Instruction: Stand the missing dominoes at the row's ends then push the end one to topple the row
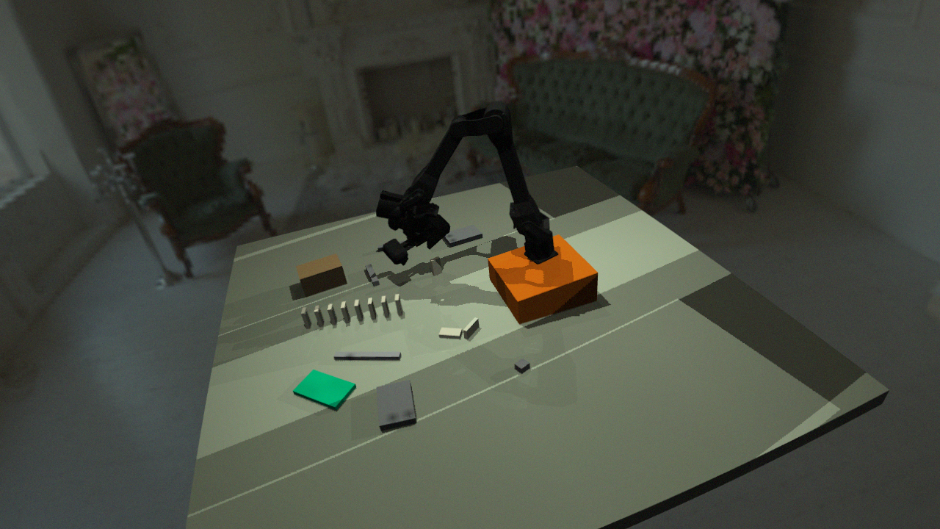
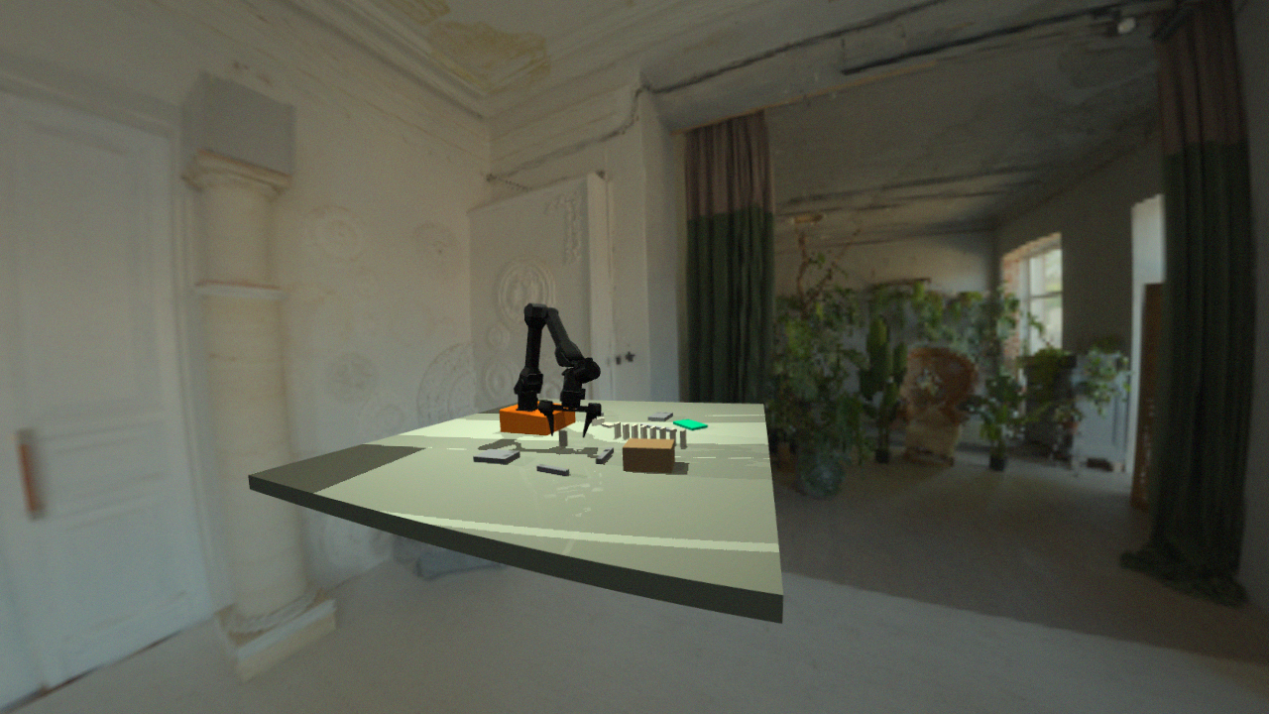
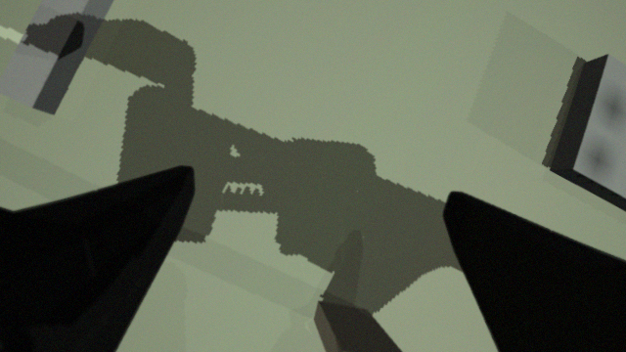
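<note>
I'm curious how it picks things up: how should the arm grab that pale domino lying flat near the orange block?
Probably from straight above, pinching the two long thin edges of the flat domino. It lies on its broad face, and another domino crowds one short end. The gripper is open and empty.

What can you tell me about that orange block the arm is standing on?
The orange block is a low, flat-topped box, plain and matte, resting flat on the table. The black arm's foot stands on its top, toward the far edge, and the arm's shadow falls across it. Nothing else touches it; two pale dominoes lie nearby.
</note>
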Motion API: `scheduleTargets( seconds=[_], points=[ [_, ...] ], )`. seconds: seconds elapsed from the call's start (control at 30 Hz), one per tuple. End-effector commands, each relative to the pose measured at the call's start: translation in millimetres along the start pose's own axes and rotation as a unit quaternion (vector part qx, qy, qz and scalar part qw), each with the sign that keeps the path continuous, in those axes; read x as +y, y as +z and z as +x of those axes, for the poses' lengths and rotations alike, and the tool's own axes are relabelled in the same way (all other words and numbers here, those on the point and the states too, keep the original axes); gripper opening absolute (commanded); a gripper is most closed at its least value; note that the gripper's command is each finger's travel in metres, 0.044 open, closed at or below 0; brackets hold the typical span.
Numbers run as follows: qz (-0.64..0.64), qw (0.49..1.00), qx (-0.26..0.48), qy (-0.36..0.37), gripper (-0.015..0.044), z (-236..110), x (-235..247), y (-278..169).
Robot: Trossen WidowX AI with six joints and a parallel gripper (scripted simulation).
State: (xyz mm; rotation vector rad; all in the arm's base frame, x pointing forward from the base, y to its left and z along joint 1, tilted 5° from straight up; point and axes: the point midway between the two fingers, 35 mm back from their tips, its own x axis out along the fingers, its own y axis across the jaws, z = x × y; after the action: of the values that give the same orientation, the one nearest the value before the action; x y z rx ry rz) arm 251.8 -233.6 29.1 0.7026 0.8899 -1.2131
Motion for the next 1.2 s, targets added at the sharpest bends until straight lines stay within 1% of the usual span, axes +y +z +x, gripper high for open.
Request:
scheduleTargets(
  seconds=[0.0, 0.1, 0.6, 0.67, 0.8, 0.87, 1.17],
  points=[
    [0.074, 0.975, 0.209, 0.029, 0.0440, -65.8, -27.7, -8.7],
    [0.080, 0.969, 0.231, 0.027, 0.0440, -73.5, -31.4, -12.3],
    [0.080, 0.969, 0.231, 0.027, 0.0440, -72.1, -31.2, -12.8],
    [0.081, 0.969, 0.231, 0.027, 0.0440, -61.0, -29.5, -17.3],
    [0.081, 0.969, 0.231, 0.027, 0.0440, -26.4, -26.1, -34.7],
    [0.080, 0.969, 0.231, 0.027, 0.0440, -16.6, -25.7, -40.7],
    [0.080, 0.969, 0.231, 0.027, 0.0440, -11.7, -25.4, -43.4]
  ],
)
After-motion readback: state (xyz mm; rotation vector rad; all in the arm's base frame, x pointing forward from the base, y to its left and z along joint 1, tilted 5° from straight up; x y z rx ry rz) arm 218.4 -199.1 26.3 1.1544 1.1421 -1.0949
